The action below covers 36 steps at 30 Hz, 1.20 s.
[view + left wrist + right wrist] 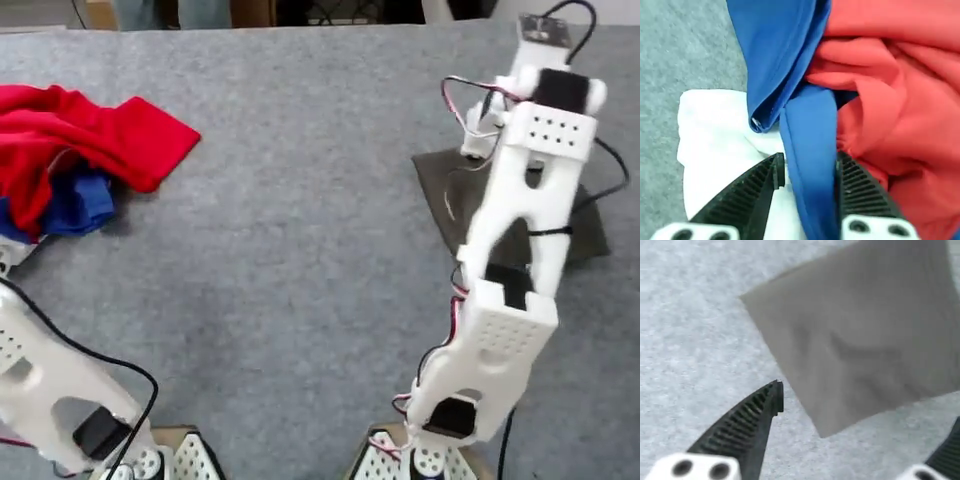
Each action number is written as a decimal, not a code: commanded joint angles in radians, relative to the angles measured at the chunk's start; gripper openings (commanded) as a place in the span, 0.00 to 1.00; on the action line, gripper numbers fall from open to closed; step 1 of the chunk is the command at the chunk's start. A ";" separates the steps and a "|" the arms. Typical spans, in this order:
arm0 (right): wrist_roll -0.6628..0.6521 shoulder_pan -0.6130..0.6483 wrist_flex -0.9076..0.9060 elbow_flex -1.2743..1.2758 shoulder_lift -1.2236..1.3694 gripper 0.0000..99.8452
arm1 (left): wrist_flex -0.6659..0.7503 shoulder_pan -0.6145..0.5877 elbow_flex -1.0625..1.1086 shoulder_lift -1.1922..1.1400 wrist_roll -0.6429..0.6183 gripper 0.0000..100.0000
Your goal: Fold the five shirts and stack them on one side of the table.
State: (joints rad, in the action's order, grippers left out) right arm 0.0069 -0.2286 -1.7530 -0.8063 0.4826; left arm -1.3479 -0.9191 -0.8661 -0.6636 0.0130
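Lying heaped at the left edge of the tabletop (pixel 300 300), the red shirt (pixel 90 140) is a crumpled mass of soft knit. Its folds are thrown over one another, and one flat lobe reaches toward the middle. The blue shirt (pixel 75 205) sits under it, mostly covered, with a bunched part showing at the near side of the heap. The frame cuts the heap off at the left.

In the left wrist view a smooth hemmed band of the blue shirt rises between the ribbed black jaws of the left gripper (pixel 807 172). The jaws are closing on that fold but have not yet clamped it. A white shirt (pixel 715 135) lies flat beneath, partly hidden by the blue and red cloth. How far it extends cannot be told.

Near the right edge a gray shirt (pixel 450 190) lies folded into a flat, roughly square pad. The right arm (pixel 520 230) and its wires cross over it and hide much of it. The right gripper (pixel 867 407) hangs above one corner of this shirt, spread wide and holding nothing, with its far jaw cut off at the frame's edge.

The tabletop is covered in gray, felt-like cloth. The white plastic left arm (pixel 40 380) stands at the near left corner.
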 commanded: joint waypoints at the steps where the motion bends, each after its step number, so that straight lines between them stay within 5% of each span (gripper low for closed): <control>1: 0.028 0.032 -0.009 -0.048 -0.012 0.49 | 0.021 -0.015 -0.028 0.005 0.005 0.05; 10: 0.101 0.037 -0.012 -0.047 -0.013 0.49 | 0.002 -0.038 -0.194 0.003 0.002 0.03; 21: 0.103 0.037 -0.012 -0.047 -0.013 0.49 | -0.396 0.010 -0.812 0.003 0.002 0.03; 36: 0.103 0.038 -0.014 -0.045 -0.015 0.49 | -0.413 0.274 -0.779 0.331 0.002 0.03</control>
State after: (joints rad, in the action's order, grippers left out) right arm 0.1005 -0.2087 -1.7576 -0.8063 0.4826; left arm -1.7576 -0.7135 -1.6057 -0.4258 0.0130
